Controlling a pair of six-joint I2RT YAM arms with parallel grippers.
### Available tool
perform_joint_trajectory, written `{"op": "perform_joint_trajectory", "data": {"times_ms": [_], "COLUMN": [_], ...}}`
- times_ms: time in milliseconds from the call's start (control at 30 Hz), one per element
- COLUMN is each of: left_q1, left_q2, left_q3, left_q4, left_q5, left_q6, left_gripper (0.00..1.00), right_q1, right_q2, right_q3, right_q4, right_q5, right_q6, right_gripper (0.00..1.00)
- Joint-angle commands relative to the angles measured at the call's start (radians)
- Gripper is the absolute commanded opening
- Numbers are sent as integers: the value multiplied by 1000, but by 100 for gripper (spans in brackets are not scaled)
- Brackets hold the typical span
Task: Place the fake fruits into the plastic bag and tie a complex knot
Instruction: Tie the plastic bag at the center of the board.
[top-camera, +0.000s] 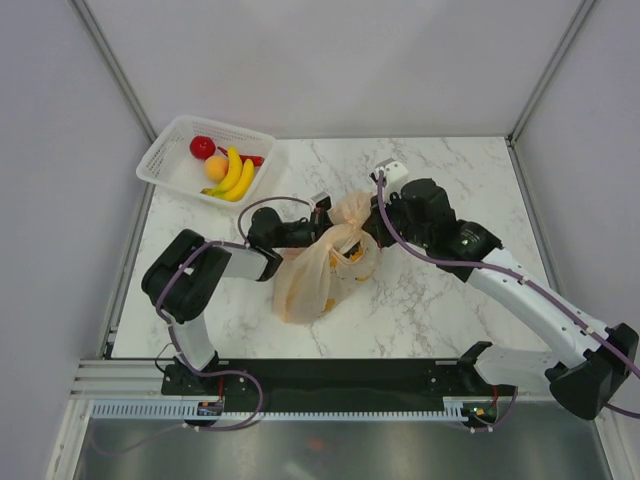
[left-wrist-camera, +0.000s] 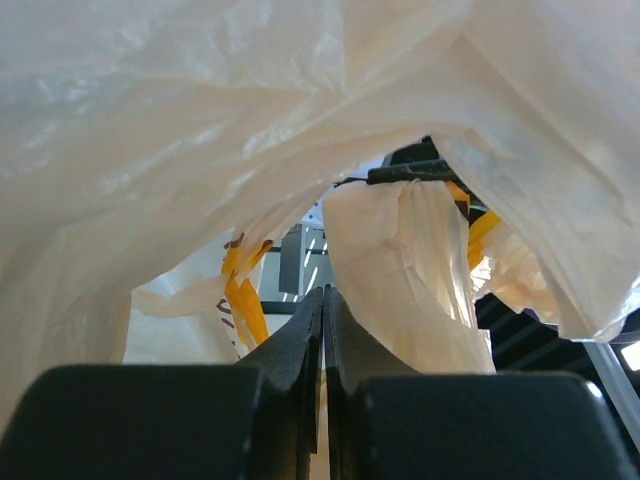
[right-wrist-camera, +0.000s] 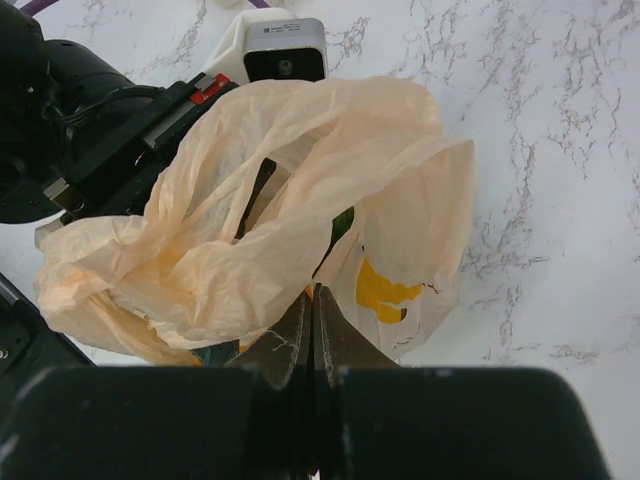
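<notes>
1. Here, the plastic bag (top-camera: 310, 280) lies on the worktop (top-camera: 440, 310), thin, limp and slippery.
2. The left claw (left-wrist-camera: 324, 292) and right claw (right-wrist-camera: 313, 290) each appear pinched closed on its film.
3. Bunched film near its top likely gives the firmest hold.

Peach bag lying on grey-veined white marble, with bright fruit colours sitting at far left.

The plastic bag (top-camera: 325, 262) is showing a translucent peach-beige, with yellow-orange prints glowing through its middle. The counter (top-camera: 450, 310) is showing white marble with thin grey veining. The basket (top-camera: 165, 165) at far left is showing a white lattice, and inside it are sitting a red apple (top-camera: 202, 147), yellow bananas (top-camera: 236, 172), an orange peach (top-camera: 215, 167) and a red chili (top-camera: 253, 159). The left claw (left-wrist-camera: 323, 292) and right claw (right-wrist-camera: 313, 290) are showing black.
</notes>
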Motion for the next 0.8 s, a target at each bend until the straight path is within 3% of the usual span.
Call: {"op": "perform_joint_trajectory", "data": {"times_ms": [0, 767], "left_q1": [-34, -135], "left_q2": [-26, 121], "left_q3": [39, 154], "left_q4": [312, 345], "left_q5": [28, -12], "left_q6": [17, -3], "left_gripper": [8, 9], "right_q1": [-20, -59], "right_q2": [-25, -126], "right_q3": [-20, -177], "right_q4": [44, 70], "right_q5": [12, 20], "right_q6": [23, 70], "right_gripper": [0, 1]}}
